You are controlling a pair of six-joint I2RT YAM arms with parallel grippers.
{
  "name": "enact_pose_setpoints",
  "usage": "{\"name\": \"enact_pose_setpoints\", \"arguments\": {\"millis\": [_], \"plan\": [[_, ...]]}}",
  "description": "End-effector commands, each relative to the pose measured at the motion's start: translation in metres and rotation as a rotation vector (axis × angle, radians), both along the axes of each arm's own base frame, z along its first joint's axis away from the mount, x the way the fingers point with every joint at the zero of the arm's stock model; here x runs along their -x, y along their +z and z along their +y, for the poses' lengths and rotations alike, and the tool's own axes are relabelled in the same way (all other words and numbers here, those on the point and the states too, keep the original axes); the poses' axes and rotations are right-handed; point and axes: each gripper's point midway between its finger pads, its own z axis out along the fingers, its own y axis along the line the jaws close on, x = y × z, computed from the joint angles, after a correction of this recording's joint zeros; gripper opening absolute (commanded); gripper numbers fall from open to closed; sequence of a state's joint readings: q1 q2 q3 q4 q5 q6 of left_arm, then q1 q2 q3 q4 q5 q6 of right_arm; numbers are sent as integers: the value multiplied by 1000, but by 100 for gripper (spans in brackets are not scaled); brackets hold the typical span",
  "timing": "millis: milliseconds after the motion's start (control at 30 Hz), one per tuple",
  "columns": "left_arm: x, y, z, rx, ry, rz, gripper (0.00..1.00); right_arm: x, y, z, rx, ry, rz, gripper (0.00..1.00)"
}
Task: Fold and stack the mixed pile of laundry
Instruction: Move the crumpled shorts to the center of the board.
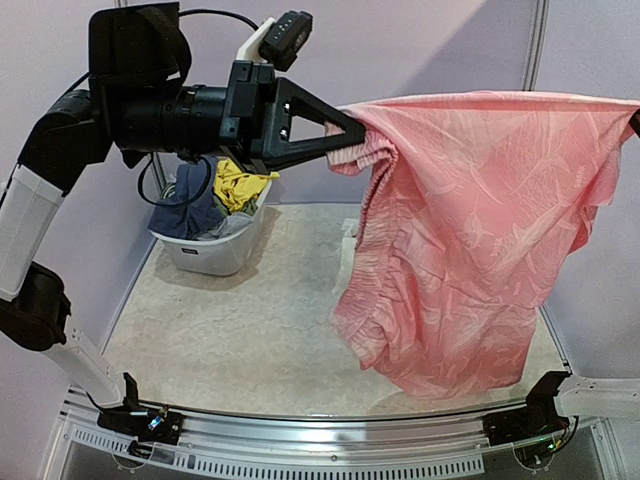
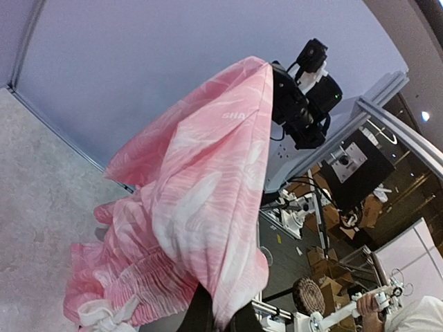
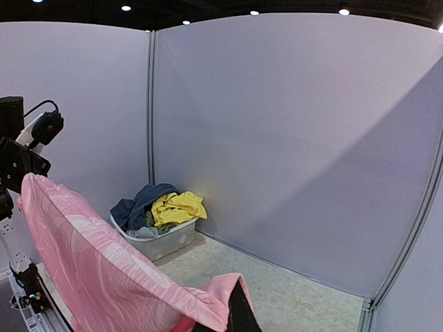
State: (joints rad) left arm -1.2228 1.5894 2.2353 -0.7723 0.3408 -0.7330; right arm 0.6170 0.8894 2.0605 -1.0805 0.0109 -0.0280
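Two arms are up, each with one gripper, and between them hangs one pale pink patterned garment point(image 1: 470, 230); one white plastic tub point(image 1: 215, 258) stands at the back left of the counter point(image 1: 230, 330) with three more pieces showing in it: a navy piece point(image 1: 195, 205), a yellow piece point(image 1: 243, 188) and a grey piece point(image 1: 225, 228). The left gripper point(image 1: 355, 132), raised high over the counter, is clamped on the garment's gathered edge, its dark triangular fingers closed with the cloth bunched at their tip. The right gripper point(image 2: 277, 77) sits at the far right margin of the overhead view and is pinched tight on the opposite top corner, which the left wrist view shows running up to it. The garment's top edge stretches almost level between the two grips, and the rest drapes down in loose folds in front of the pale walls point(image 1: 430, 50), its lowest part hanging over the right near portion of the counter; whether it touches the surface cannot be told. The cloth is thin and soft, printed with faint white wavy markings, with a ribbed, elastic-looking band point(image 2: 138, 277) and a knotted white drawstring point(image 2: 104, 318) near the left grip. The tub is smooth, rounded and rectangular, its clothes heaped above the rim, well apart from the held garment. The counter has a speckled, stone-like surface.
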Motion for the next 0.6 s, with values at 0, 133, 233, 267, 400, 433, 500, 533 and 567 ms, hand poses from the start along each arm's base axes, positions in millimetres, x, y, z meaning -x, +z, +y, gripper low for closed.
{"name": "enact_pose_setpoints", "arguments": {"millis": [0, 133, 233, 267, 400, 433, 500, 533, 567], "plan": [[-52, 15, 34, 32, 250, -46, 0, -45, 1, 5, 6, -128, 42, 0], [-140, -49, 56, -86, 523, 106, 0, -136, -43, 17, 186, -391, 173, 0], [-195, -122, 80, -211, 681, 238, 0, -202, -105, 33, 375, -540, 297, 0], [-211, -147, 90, -258, 739, 282, 0, -221, -132, 42, 433, -552, 346, 0], [-249, -253, 122, -421, 849, 504, 0, -271, -242, 79, 538, -484, 566, 0], [-253, -273, 123, -453, 842, 533, 0, -282, -269, 87, 548, -469, 615, 0], [-257, -307, 124, -541, 817, 563, 0, -293, -302, 99, 527, -434, 687, 0], [-258, -319, 124, -585, 800, 565, 0, -299, -318, 105, 521, -423, 714, 0], [-257, -331, 123, -630, 781, 569, 0, -303, -327, 108, 517, -411, 731, 0]]}}
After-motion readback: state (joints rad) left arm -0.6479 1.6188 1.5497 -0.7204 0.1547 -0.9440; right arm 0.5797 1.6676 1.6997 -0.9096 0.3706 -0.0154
